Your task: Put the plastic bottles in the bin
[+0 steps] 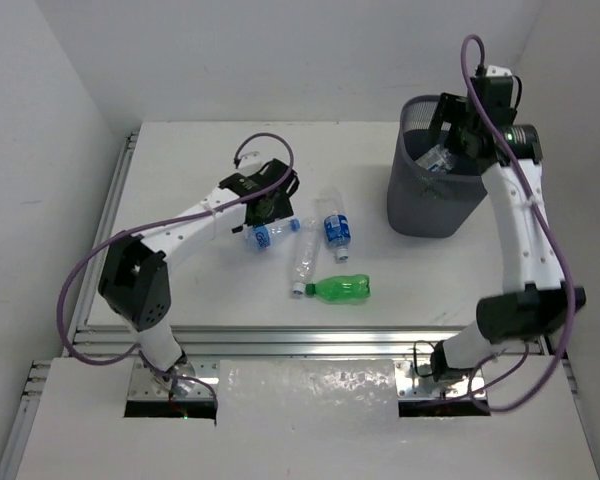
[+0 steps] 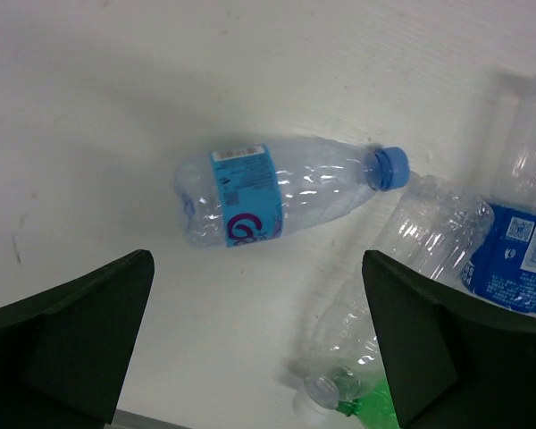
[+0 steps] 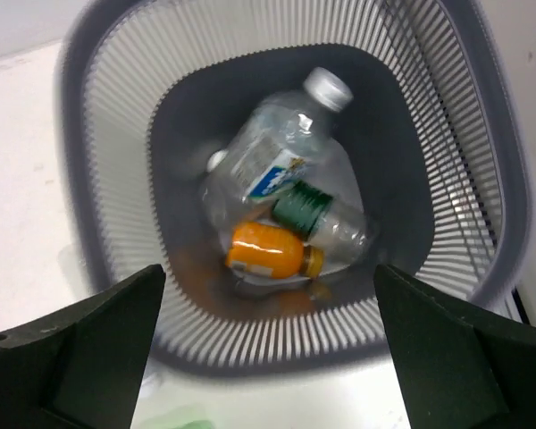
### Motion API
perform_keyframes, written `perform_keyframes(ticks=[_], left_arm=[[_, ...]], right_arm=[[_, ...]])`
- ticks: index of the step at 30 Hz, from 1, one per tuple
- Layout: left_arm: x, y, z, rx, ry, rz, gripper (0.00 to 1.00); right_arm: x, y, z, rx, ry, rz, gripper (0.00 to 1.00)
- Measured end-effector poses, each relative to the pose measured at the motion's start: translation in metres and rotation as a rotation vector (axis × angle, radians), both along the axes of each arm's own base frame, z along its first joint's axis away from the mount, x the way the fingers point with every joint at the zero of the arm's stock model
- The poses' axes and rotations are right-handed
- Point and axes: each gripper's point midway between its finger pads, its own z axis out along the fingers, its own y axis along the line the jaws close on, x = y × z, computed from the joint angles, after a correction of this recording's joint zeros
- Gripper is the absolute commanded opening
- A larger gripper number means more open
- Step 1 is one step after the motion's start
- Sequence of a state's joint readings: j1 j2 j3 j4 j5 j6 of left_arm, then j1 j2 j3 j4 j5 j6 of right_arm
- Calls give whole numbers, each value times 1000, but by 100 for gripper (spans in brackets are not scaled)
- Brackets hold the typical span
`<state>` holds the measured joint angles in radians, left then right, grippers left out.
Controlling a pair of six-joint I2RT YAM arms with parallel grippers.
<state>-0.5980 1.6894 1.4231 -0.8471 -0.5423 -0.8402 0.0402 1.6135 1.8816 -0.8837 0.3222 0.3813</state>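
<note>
Bottles (image 2: 429, 223) crowd near the blue-capped bottle (image 2: 268, 192) beneath the spread left hand (image 2: 257, 277).

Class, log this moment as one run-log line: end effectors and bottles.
left end effector: open, above blue-capped bottle | right end effector: open, above bin | orange bottle: in bin | green bottle: on table
</note>
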Motion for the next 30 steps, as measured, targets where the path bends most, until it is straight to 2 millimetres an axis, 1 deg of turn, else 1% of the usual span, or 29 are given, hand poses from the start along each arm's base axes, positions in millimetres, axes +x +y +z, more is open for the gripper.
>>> perform_keyframes(ticks=[1,3,5,6,7,9,12,14,16,17,20,23,25,26,27,28,30], left_arm=[[4,-4,-1,15,10,-33,100],[21,-17,1,34,-1,-124,100],[33,-21,0,79,-10,-226,100],[36,-21,-2,103,-1,-274,100],[37,-18,-5,123,20,-325,100],[41,-10,-10,138,59,-402,98],[49,11,-22,155,118,-493,94],[52,22,-34,166,164,-547,94],[49,23,-52,171,224,-614,95],[46,21,-61,168,254,-647,95],[36,3,-87,99,324,-755,95],[24,-10,-111,45,389,-814,94],[18,-13,-125,28,427,-822,85],[16,-12,-131,27,446,-820,65],[16,-10,-134,43,453,-802,47],[17,-9,-134,46,453,-793,0],[21,-3,-133,74,447,-743,0]], right_arm=[[-12,3,3,2,-14,14,99],[-38,9,11,11,-46,49,99],[-63,14,30,22,-113,86,99],[-73,16,39,26,-148,102,99],[-81,19,48,33,-182,123,99],[-91,25,60,49,-226,161,99],[-96,38,67,83,-253,231,99],[-95,47,63,108,-247,275,99],[-94,56,54,134,-222,315,99],[-94,60,49,148,-209,336,99],[-94,71,37,185,-181,385,99],[-97,79,24,219,-158,417,99],[-98,82,18,235,-147,429,99],[-99,85,16,244,-147,438,99],[-100,87,14,254,-148,446,99],[-101,89,13,263,-151,454,99],[-104,97,10,291,-158,483,99]])
